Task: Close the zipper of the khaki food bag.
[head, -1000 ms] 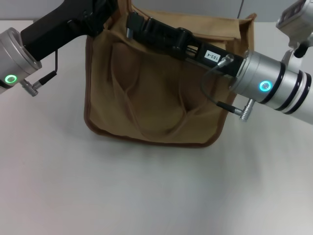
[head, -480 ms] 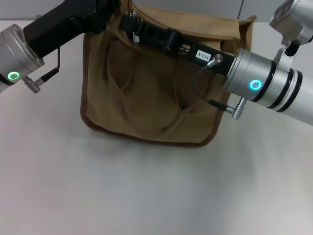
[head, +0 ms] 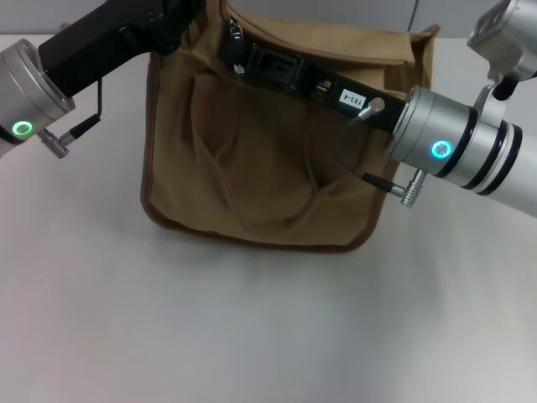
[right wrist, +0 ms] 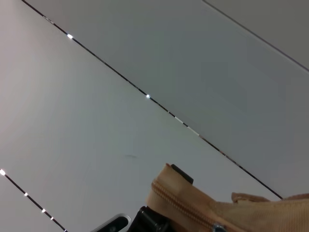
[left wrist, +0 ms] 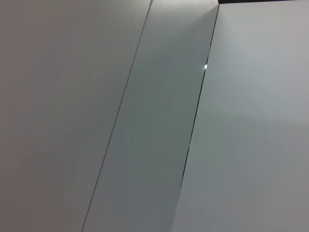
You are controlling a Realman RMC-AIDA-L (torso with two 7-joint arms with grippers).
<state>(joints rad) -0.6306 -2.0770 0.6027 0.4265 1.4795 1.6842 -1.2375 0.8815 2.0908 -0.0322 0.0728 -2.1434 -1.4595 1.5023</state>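
Khaki food bag (head: 268, 151) sits on the white tabletop (head: 252, 336). Its zipper (right wrist: 186, 209) runs along the top, under the right gripper (head: 237, 50). The left gripper (head: 172, 17) is at the bag's top corner. The left gripper's jaws are nearly shut; I cannot tell how the right's stand.

Khaki food bag (head: 268, 168) sits upper centre, boxy tan canvas, brown piping, handles drooping down its front; zipper (right wrist: 186, 209) runs along the top.

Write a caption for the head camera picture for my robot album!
Both grippers, left and right, reach the top of the khaki food bag on the white table.
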